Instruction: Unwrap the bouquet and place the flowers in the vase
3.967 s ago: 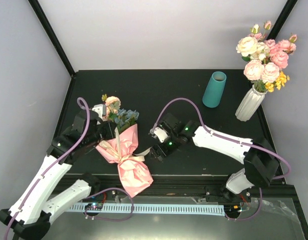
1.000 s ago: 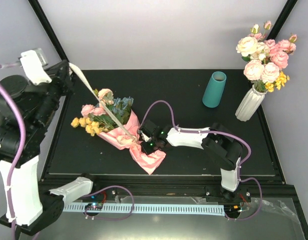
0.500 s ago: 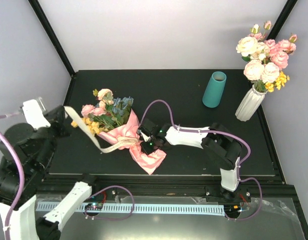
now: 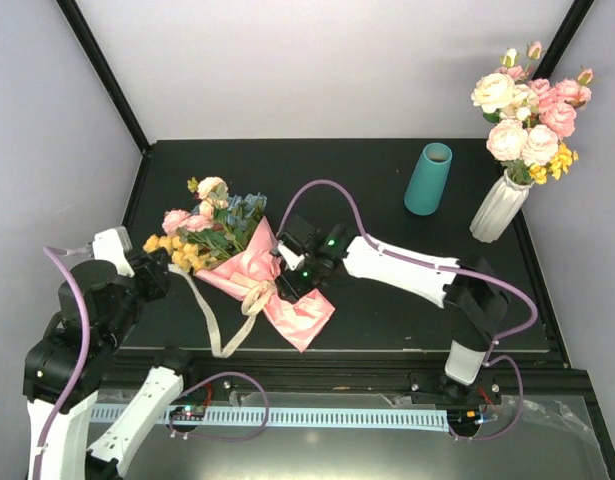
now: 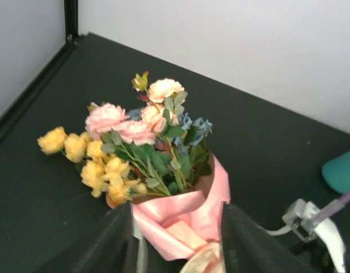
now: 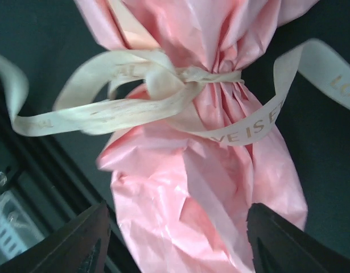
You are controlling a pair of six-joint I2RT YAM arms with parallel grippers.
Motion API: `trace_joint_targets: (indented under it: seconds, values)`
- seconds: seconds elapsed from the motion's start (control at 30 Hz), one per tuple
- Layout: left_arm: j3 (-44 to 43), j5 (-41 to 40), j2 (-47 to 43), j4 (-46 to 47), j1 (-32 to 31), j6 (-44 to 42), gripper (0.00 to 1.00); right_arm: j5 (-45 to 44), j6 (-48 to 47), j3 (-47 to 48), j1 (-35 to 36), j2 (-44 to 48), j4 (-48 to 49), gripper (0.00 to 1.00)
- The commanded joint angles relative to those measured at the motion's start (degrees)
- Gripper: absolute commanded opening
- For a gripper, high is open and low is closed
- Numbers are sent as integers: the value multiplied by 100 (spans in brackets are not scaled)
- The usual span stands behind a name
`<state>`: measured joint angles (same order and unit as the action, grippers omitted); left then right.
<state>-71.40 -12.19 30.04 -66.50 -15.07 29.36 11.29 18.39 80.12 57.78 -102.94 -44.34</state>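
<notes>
Cream ribbon (image 4: pixel 219 338): one loose tail loops over the table (image 4: pixel 387 190) at the left and runs up to just beside the left gripper (image 5: pixel 177 227). Left wrist view: its fingers stand apart with nothing clamped between them. I cannot tell whether the tail end touches a finger.

The bouquet (image 4: pixel 249 272) lies on its side, left of centre. The flowers (image 4: pixel 202 235) point to the far left and the pink paper (image 6: pixel 203 187) tail points to the near right. Knot (image 6: pixel 180 77): the bow is slack and its loops are flattened, but one band is cinched round the neck of the wrap. Judgement: untying is partly done and the unwrapping has not begun.

The right gripper (image 6: pixel 177 210) hangs over the paper tail, just right of the knot. Its jaws are wide and hold nothing.

Step in hand, as I judge it, is to finish freeing the ribbon:
- Right closes on the paper below the band only, to anchor it, and keeps off the ribbon.
- Left takes a tail close to the knot and pulls low and outward, away from the blooms.
- Watch that the bunch does not drag or lift.

The vase (image 4: pixel 428 179), teal, stands upright and empty at the far right, well apart from the bouquet. Beyond it is a white ribbed vase (image 4: pixel 497 212) of roses.
</notes>
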Motion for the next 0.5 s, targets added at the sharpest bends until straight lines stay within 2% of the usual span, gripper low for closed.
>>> trace_joint_targets:
  seconds: [0.0, 0.07, 0.13, 0.27, 0.47]
  values:
    - [197, 187, -62, 104, 30, 94, 58, -32, 64, 231, -75, 533, -777, 73]
    - [293, 213, -16, 111, 30, 132, 78, -190, 244, 136, -234, 712, -843, 80]
    - [469, 327, 16, 183, 30, 141, 84, -290, 440, -41, -493, 861, -832, 84]
    - [881, 894, 127, 467, 30, 240, 83, -320, 797, -180, -958, 947, -760, 85]
    - [1600, 1961, 525, 858, 29, 784, 80, 261, 990, 179, -1046, 364, -593, 84]
